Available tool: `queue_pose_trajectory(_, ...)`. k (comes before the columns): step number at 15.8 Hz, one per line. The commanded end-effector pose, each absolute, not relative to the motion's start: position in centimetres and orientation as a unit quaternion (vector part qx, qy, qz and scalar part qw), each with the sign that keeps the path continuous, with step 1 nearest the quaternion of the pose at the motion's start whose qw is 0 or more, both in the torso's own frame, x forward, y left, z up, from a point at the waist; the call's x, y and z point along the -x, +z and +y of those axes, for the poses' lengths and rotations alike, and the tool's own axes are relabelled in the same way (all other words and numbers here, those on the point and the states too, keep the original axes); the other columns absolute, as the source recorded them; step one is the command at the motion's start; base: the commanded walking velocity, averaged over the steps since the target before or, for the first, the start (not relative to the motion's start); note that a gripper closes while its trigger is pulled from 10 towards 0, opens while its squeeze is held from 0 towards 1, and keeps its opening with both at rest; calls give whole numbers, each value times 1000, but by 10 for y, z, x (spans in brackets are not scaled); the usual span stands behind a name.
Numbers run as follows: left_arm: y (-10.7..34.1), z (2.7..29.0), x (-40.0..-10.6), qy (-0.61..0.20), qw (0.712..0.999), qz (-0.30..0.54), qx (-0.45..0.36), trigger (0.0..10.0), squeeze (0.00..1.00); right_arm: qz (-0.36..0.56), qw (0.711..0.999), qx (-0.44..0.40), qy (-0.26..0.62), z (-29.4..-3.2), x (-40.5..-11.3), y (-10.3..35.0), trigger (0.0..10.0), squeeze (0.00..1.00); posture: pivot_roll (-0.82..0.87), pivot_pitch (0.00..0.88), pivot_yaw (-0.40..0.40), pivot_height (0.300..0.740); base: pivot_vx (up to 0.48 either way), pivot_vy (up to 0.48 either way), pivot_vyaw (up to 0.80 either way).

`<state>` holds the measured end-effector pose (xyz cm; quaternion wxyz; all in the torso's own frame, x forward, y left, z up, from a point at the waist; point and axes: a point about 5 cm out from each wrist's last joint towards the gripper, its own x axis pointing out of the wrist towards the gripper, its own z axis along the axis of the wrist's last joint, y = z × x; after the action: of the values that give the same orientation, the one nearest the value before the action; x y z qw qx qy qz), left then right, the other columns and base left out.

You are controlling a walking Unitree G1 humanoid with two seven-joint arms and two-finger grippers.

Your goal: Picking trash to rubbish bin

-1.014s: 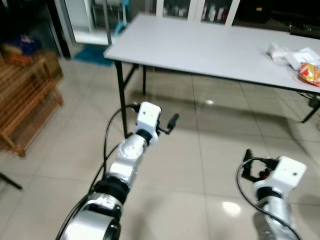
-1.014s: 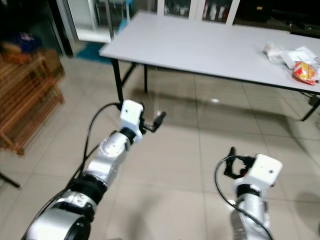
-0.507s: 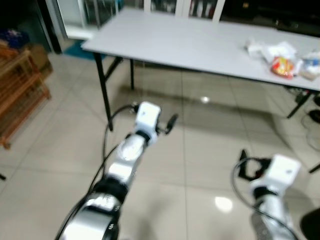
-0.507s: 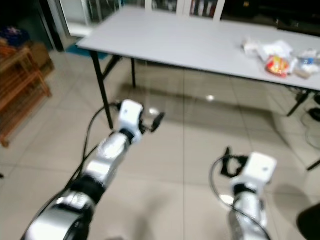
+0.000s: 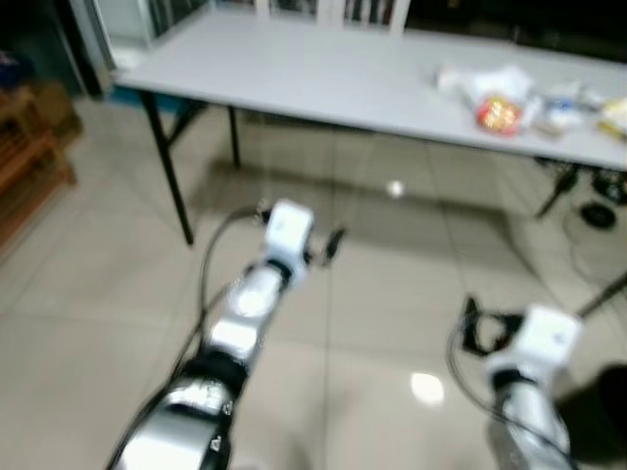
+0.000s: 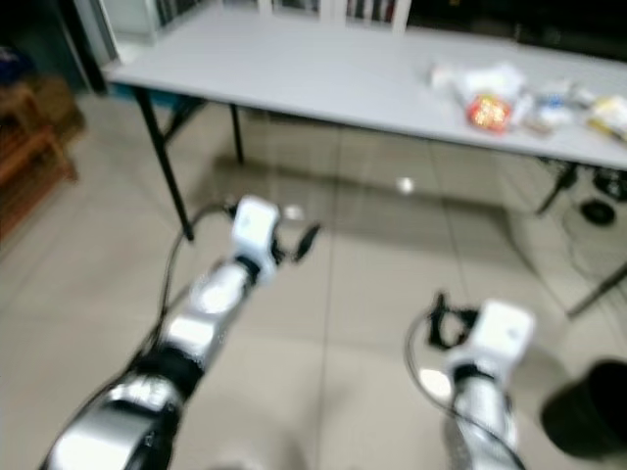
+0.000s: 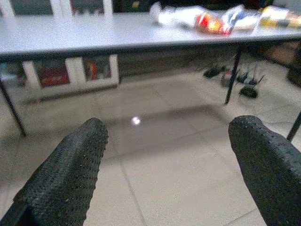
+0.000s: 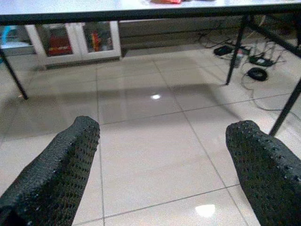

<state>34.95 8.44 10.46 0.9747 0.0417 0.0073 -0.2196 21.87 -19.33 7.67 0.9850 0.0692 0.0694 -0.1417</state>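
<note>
Trash pile [image 5: 500, 98] on white table [image 5: 294, 73], far end; left gripper [image 7: 169, 160] and right gripper [image 8: 162, 155] short of table, above floor tiles [image 5: 88, 294], fingers spread wide, empty; black bin [image 6: 593, 411] beside right arm.

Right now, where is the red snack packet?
The red snack packet lies on the grey table, toward its right end in the eye views, among white wrappers, ahead of both grippers.
</note>
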Motion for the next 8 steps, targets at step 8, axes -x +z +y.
queue_pose_trajectory(8, 117, 74, -352, -237, 971, -20, -20, 10000, 0, 52, 985, -52, -158, -203, -218, 83, 10000, 0, 66, 66, -28, 740, 191, -45, 0)
